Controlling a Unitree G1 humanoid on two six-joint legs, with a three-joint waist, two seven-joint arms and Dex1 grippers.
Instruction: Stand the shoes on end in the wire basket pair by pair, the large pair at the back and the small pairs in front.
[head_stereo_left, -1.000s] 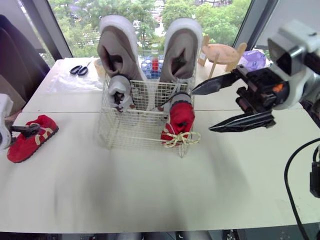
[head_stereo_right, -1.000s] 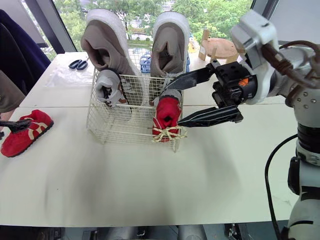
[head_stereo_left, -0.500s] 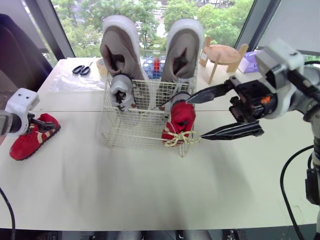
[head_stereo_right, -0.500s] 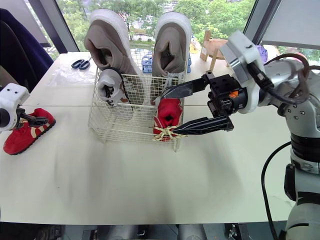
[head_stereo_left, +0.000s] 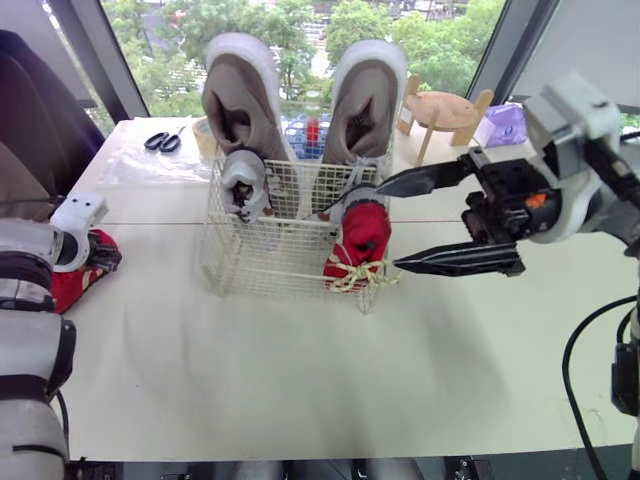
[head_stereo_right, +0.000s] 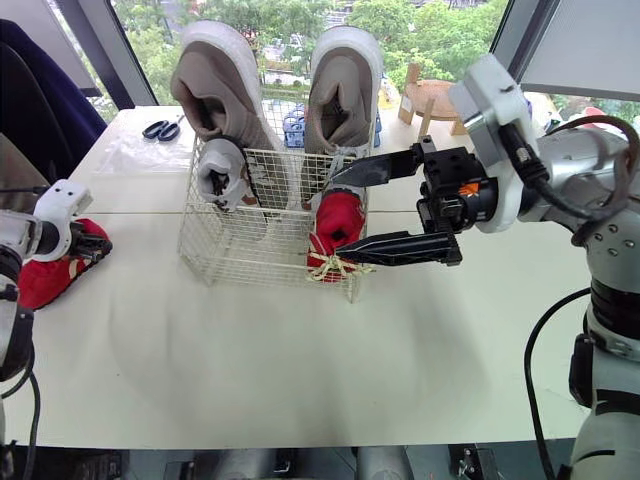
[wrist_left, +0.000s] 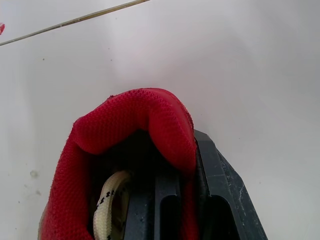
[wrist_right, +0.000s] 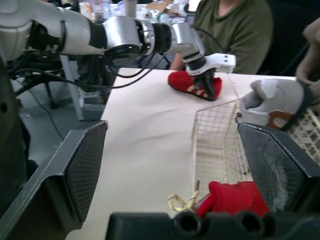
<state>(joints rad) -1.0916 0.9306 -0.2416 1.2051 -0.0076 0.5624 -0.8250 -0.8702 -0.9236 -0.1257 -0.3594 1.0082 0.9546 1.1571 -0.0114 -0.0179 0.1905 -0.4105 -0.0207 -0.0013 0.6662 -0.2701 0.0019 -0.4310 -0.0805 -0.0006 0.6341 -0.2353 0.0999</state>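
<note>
A wire basket (head_stereo_left: 262, 255) stands mid-table. Two large grey shoes (head_stereo_left: 236, 100) (head_stereo_left: 364, 95) stand on end at its back. A small grey shoe (head_stereo_left: 241, 182) stands front left and a red shoe (head_stereo_left: 363, 236) front right, its cream laces (head_stereo_left: 358, 276) spilling through the wire. A second red shoe (head_stereo_left: 78, 280) lies on the table at far left. My left gripper (wrist_left: 187, 160) is shut on its heel rim, one finger inside the shoe. My right gripper (head_stereo_left: 389, 226) is open at the basket's right front corner, beside the red shoe there.
Scissors (head_stereo_left: 160, 140) and a tape roll (head_stereo_left: 200, 128) lie at the back left. A blue box (head_stereo_left: 305, 130) sits behind the basket, a wooden stand (head_stereo_left: 450, 108) and a purple item (head_stereo_left: 505, 125) at back right. A person in a green shirt (wrist_right: 235, 25) sits beyond the table's left end.
My left gripper has shut on the heel rim of the red shoe on the table. My right gripper has drawn in closer to the basket's front right corner.
</note>
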